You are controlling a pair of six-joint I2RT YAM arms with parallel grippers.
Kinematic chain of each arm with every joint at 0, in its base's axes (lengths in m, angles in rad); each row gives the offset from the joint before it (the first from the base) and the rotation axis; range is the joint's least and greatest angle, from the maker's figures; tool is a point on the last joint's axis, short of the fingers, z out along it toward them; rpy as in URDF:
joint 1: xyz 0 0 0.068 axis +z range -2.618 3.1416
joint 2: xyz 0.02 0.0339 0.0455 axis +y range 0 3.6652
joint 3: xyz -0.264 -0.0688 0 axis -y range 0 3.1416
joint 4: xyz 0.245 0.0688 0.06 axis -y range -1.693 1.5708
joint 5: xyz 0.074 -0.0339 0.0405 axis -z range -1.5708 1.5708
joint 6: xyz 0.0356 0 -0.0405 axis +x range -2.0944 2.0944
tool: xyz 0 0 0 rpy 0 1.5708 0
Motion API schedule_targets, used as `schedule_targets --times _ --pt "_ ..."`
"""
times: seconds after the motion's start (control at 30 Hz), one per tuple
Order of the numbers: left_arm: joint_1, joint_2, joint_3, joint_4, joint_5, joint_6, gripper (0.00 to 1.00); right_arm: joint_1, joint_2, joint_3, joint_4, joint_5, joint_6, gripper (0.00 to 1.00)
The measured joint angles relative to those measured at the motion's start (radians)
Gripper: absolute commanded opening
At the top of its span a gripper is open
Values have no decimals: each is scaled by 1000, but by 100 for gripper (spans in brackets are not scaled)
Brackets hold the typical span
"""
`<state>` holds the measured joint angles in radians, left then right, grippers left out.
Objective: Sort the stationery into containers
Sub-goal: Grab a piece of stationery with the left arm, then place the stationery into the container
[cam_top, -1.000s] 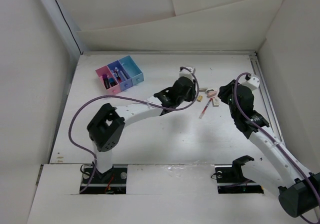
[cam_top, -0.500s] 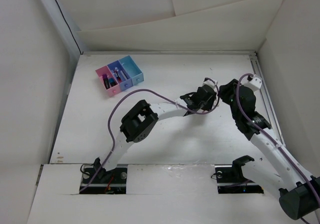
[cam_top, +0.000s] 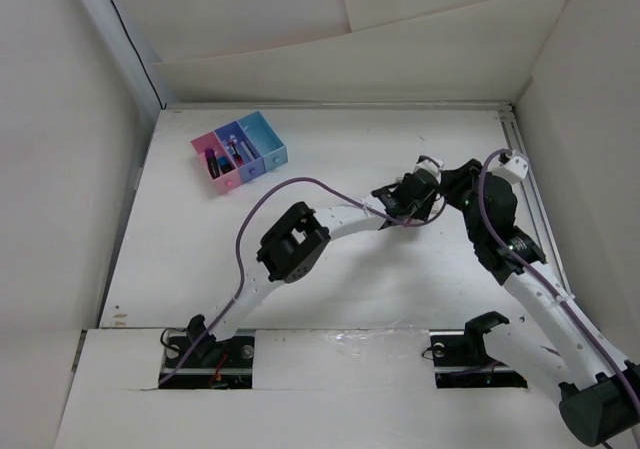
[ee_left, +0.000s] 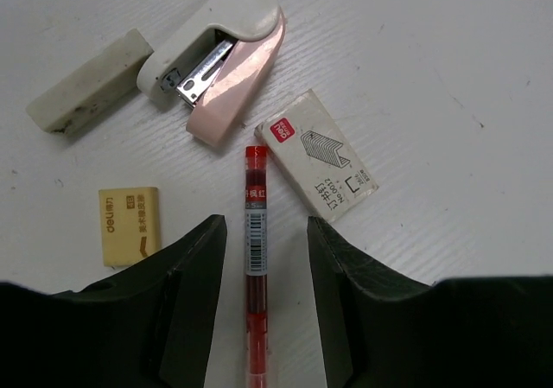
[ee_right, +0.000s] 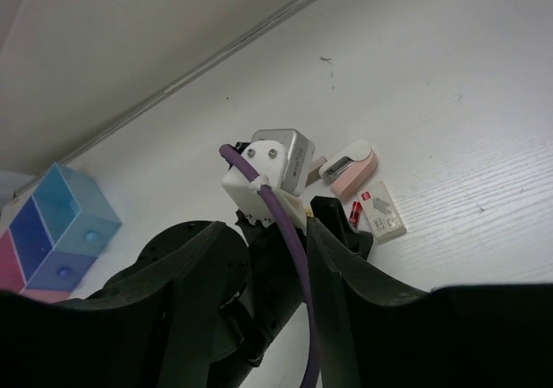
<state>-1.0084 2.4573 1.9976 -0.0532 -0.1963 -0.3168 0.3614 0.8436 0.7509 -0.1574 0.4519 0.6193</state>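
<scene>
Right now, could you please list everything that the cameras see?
red pen: one, red, lying on table
stapler: one, pink-white, beyond pen tip
staple box: one, white, beside pen
eraser: one, yellow, pen's other side
pale block: one, off-white, beside stapler
containers: three, pink, purple-blue, light blue, table's far left
markers: count unclear, dark, inside containers
left end effector: one, black, open, straddling pen
right end effector: one, black, open, empty

The red pen (ee_left: 256, 200) is running off the bottom edge of the left wrist view. From above, the left end effector (cam_top: 415, 197) is covering the loose stationery, and the contents of the boxes (cam_top: 270, 155) are showing too small to name.
</scene>
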Motion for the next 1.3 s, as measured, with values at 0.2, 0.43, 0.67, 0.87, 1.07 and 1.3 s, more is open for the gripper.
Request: schedule_targets --times 0.2,0.43,0.67,0.87,1.07,1.3 --pt "0 32 27 -5 -19 14 28 0 -1 0 0 -7 2 46" --pt "0 34 23 -3 -31 22 0 0 -1 0 0 -18 2 46" --pt "-3 -150 -296 122 -56 19 0 0 -2 0 0 -19 2 46" --pt "10 -386 -504 141 -54 -3 0 0 -12 0 0 -27 2 46" --pt "130 -630 -563 177 -13 -61 0 0 -13 0 1 -49 2 46" --pt "529 -761 -585 193 27 -190 0 -1 22 0 4 -103 -5 45"
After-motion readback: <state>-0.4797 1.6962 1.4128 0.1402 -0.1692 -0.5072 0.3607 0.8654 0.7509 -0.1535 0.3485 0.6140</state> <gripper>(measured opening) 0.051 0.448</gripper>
